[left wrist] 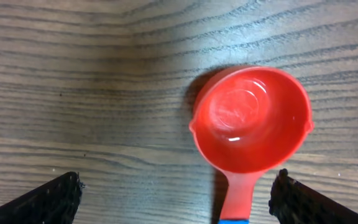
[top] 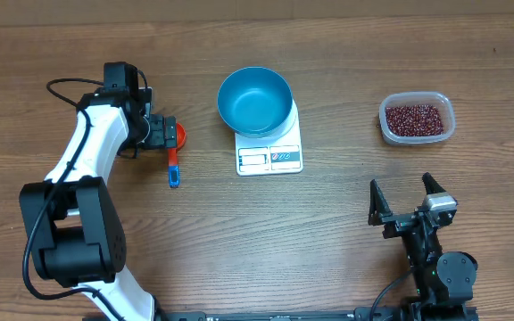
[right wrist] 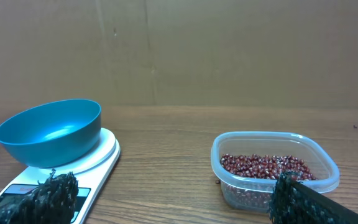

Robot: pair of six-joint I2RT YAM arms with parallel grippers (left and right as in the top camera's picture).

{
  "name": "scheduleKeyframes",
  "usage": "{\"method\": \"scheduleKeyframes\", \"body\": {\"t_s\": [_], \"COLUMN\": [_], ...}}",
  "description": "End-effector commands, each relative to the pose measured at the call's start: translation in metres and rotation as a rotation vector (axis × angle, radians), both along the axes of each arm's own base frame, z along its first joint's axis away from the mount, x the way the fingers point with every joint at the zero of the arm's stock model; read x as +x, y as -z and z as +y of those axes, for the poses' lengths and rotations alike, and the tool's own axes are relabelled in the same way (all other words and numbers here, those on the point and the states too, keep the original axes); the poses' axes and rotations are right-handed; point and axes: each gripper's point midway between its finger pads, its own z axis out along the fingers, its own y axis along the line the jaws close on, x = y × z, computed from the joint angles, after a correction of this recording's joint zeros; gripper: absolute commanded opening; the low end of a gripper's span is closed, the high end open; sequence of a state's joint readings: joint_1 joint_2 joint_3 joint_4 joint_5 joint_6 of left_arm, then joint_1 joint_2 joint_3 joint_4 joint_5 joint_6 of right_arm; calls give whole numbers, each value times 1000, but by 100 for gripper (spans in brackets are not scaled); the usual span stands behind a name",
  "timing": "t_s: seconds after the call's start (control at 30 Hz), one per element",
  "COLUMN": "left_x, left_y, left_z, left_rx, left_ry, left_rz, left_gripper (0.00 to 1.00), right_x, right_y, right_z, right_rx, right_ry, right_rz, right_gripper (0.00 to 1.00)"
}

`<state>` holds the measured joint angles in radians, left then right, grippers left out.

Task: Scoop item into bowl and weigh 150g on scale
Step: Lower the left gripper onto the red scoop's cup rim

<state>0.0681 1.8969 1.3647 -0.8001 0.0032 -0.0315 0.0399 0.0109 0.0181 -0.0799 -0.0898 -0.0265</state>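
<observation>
Scoop (top: pixel 175 159) lay flat on table (top: pixel 328 259), left of scale (top: pixel 269 153), red cup up and empty, blue handle pointing toward the robot. Left claw (top: pixel 168 134) hovered over the cup end with jaws spread wide. In the left wrist view the scoop (left wrist: pixel 250 118) sat between the fingers, handle nearer one fingertip (left wrist: pixel 303 202) than the other, no contact visible, nothing held. Right claw (top: pixel 406 201) was parked near the table edge, also wide and empty, well apart from the bean tub (top: pixel 417 119).

Blue bowl (top: pixel 254 100) sat on the scale and was empty in both the overhead and right wrist (right wrist: pixel 48 132) views. Beans were all in the clear tub (right wrist: pixel 272 168) on the right. Scale display was too small to read.

Step, as judged: pre-grasp on the scoop, with no scooping done. Next move likely called for centring the left claw on the handle, coming down, and pinching it firmly enough to keep the cup level. A long carry past the bowl to the tub would follow. The thin handle lying flat on the table could slip or twist in the pinch.
</observation>
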Motion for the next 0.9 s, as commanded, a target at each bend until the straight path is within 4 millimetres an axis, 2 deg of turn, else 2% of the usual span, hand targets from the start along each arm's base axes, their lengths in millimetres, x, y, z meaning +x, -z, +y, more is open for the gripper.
{"method": "scheduleKeyframes", "body": {"t_s": [0.0, 0.53, 0.87], "left_x": [6, 14, 11], "left_y": [0, 0, 30], "left_z": [5, 5, 5], "left_rx": [8, 6, 5], "left_ry": [-33, -36, -36], "left_rz": [-15, -44, 21], "left_gripper": [100, 99, 100], "right_x": [0, 0, 0], "right_y": [2, 2, 2], "right_z": [2, 2, 2], "right_rx": [-4, -4, -4], "right_ry": [-7, -7, -7], "right_rz": [-2, -2, -2], "right_gripper": [100, 100, 100]}}
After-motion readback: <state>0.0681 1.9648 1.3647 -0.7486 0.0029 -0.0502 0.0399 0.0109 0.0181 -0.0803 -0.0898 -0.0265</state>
